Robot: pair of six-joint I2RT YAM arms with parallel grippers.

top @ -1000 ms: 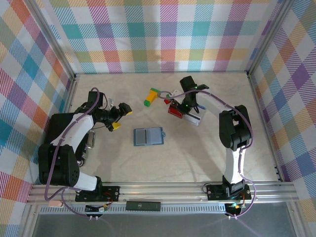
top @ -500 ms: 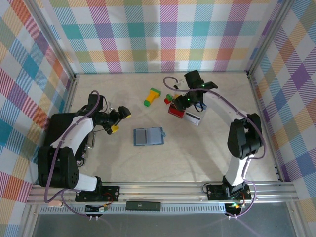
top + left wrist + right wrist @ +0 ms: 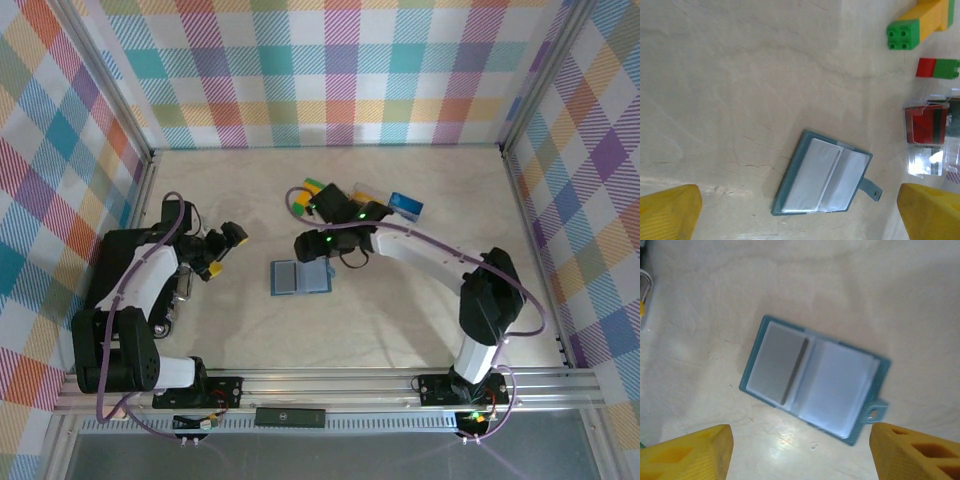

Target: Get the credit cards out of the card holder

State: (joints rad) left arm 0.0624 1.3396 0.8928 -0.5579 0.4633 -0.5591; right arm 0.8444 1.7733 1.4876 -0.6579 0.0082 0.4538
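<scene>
The card holder (image 3: 300, 277) lies open and flat mid-table, slate-blue with a snap tab. A pale grey card (image 3: 777, 362) sits in one of its pockets, seen also from the left wrist as the pale grey card (image 3: 812, 172). My right gripper (image 3: 312, 250) hovers just behind the card holder (image 3: 815, 380); the right gripper (image 3: 800, 450) is open with nothing between its yellow fingers. My left gripper (image 3: 224, 254) stands open to the left of the holder (image 3: 825, 175). A blue card (image 3: 405, 206) lies at the back right, and a red card (image 3: 925, 125) lies among clear sleeves.
A yellow-and-green block (image 3: 925, 20) and a small red-and-green block (image 3: 937, 68) lie behind the holder. The block (image 3: 310, 188) is partly hidden by my right arm. Plaid walls and an aluminium frame (image 3: 330, 380) enclose the table.
My right arm has swung left from the cards at the back right to just over the holder, and its jaws have opened. The left gripper drew back slightly to the left.
</scene>
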